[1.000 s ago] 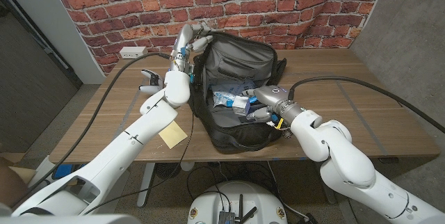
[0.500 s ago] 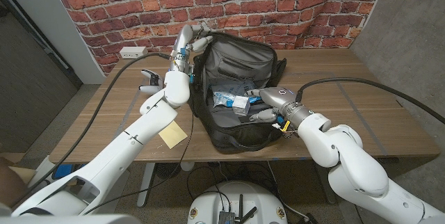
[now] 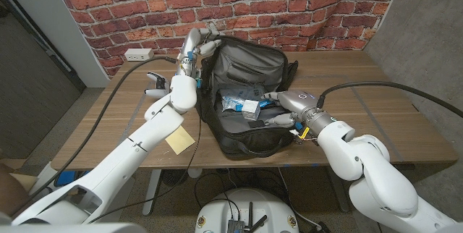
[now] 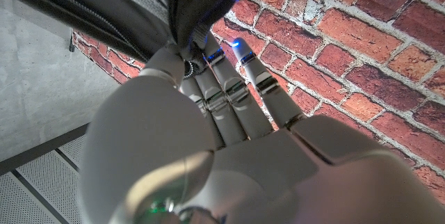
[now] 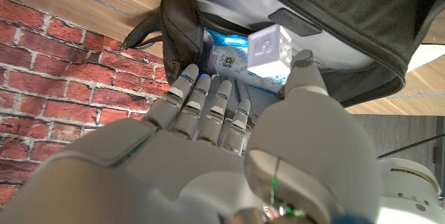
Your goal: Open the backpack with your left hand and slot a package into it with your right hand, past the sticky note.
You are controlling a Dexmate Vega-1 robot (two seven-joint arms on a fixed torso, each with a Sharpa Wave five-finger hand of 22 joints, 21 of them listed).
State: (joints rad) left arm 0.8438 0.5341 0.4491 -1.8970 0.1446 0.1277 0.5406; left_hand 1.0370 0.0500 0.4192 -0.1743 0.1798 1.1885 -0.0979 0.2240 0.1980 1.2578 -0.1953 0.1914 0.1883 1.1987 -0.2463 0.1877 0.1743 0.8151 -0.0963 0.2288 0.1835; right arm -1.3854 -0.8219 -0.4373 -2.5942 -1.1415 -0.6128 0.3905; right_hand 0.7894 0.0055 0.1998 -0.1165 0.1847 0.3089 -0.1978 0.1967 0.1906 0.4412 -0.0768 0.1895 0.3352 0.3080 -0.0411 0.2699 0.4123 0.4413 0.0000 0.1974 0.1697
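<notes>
Wooden table point(image 3: 376, 110), red brick wall point(image 3: 289, 1) at 12 o'clock. Left hand point(image 3: 197, 45) grips black fabric backpack point(image 3: 249, 66) flap; right hand point(image 3: 283, 106) empty, fingers apart; small white package point(image 3: 251, 108) in plain view inside.

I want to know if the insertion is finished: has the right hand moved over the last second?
Yes. The right hand has drawn back toward the backpack's right edge, leaving the white box inside.

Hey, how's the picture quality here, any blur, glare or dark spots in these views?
Head view: evenly lit and sharp, with the backpack interior shadowed. Left wrist view: the left hand is close and soft, the brick wall sharper. Right wrist view: the right hand is slightly blurred, the white box bright but readable.
</notes>
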